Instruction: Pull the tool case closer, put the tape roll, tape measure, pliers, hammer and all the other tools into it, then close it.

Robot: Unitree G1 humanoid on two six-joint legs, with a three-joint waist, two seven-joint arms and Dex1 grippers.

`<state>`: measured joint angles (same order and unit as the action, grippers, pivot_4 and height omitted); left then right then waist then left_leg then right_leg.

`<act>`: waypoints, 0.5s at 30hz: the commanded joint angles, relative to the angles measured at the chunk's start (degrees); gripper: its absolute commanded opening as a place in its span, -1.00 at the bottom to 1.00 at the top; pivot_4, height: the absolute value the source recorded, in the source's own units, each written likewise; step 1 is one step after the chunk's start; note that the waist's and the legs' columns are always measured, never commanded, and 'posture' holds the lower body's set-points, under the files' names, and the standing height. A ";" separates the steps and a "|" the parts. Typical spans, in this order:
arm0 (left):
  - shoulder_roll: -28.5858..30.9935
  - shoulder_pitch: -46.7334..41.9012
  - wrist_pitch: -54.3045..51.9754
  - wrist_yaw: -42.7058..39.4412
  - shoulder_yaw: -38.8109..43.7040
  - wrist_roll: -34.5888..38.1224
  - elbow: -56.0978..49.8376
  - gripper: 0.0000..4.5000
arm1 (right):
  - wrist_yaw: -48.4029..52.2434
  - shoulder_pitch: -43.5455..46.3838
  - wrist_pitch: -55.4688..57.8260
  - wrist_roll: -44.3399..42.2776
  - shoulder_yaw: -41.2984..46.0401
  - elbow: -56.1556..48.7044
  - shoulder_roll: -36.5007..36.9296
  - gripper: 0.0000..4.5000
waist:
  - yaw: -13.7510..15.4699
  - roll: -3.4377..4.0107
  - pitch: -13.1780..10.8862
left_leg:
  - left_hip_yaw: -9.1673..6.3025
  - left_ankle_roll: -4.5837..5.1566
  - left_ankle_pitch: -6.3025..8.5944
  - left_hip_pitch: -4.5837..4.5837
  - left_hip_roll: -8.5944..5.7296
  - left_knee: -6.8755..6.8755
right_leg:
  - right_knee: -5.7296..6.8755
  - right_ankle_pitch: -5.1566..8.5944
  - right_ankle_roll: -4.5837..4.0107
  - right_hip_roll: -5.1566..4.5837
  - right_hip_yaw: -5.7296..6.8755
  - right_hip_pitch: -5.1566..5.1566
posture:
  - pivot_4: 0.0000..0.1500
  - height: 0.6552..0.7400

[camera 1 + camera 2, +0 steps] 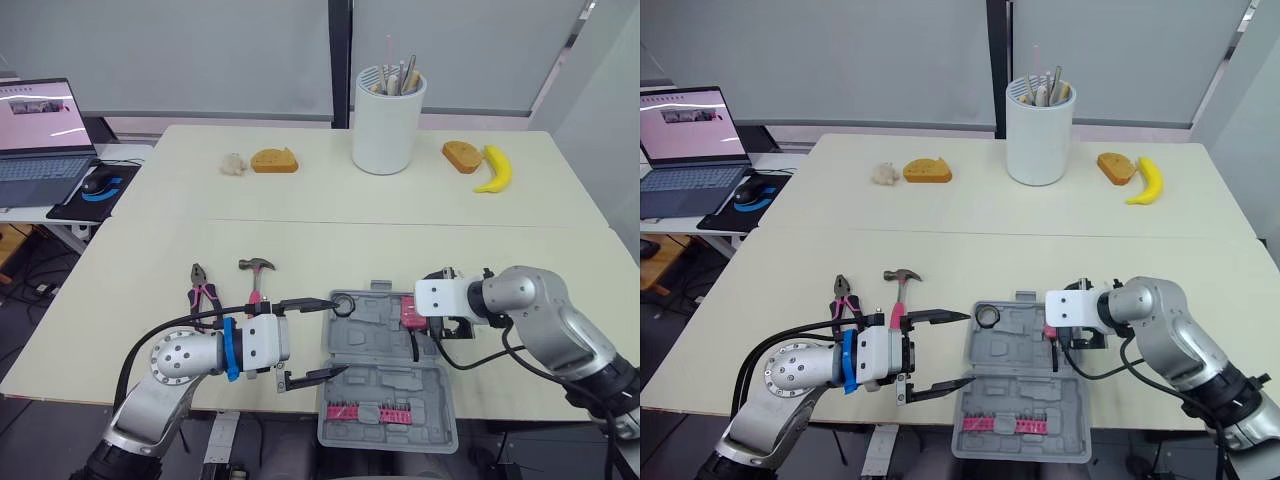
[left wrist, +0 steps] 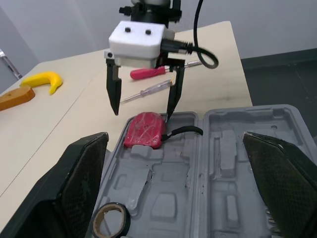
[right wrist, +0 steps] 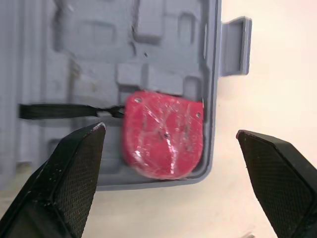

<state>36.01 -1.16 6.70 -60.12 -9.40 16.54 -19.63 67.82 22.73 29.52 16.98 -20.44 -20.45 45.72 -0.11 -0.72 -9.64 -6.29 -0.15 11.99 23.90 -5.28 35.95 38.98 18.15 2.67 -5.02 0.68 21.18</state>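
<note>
Both pairs of jaws gape wide. The right gripper (image 2: 142, 114) hangs tilted over the tape measure (image 3: 163, 141), which lies in the tool case (image 1: 385, 410). The pliers (image 1: 203, 290) and hammer (image 1: 256, 280) lie behind the left gripper (image 1: 338, 337), beside its wrist, so that arm looks nearer.

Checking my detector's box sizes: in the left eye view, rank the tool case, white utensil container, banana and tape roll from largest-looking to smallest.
1. tool case, clearly largest, though it also lies nearest the camera
2. white utensil container
3. banana
4. tape roll, lying inside the case
</note>
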 commanded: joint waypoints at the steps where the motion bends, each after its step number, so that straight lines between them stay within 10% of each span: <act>1: -0.54 -1.38 0.51 -0.16 -0.13 0.75 -0.36 1.00 | 0.30 -2.81 1.45 -7.90 6.82 -4.46 -0.66 0.98 | 0.01 -0.01 0.00 | 0.00 0.00 0.00 0.00 0.00 0.00 | 0.00 0.00 0.00 0.00 0.00 0.00 | 1.00 1.00; 6: -1.26 -3.03 -0.93 -0.10 -0.09 1.67 -0.02 1.00 | -4.92 -7.73 -3.79 -15.21 13.66 -3.07 -4.63 0.91 | 0.00 -0.02 0.02 | 0.00 0.00 0.00 -0.01 0.01 0.00 | 0.01 0.00 0.00 0.00 0.01 -0.01 | 1.00 1.00; 15: -1.78 -5.00 -2.56 -0.38 -0.21 2.04 0.40 1.00 | -15.05 -15.15 -18.53 -17.17 17.05 5.19 -10.15 -0.15 | -0.06 -0.02 0.03 | 0.02 0.00 -0.01 -0.06 0.01 0.02 | 0.05 -0.02 0.04 0.03 -0.01 -0.04 | 1.00 1.00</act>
<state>34.50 -5.63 4.06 -60.48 -9.66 17.70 -18.45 54.16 7.72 13.20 0.85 -4.29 -14.69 35.87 -0.17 -0.75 -9.61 -6.28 -0.15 11.98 23.84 -5.26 35.96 39.03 18.13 2.71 -4.97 0.68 21.14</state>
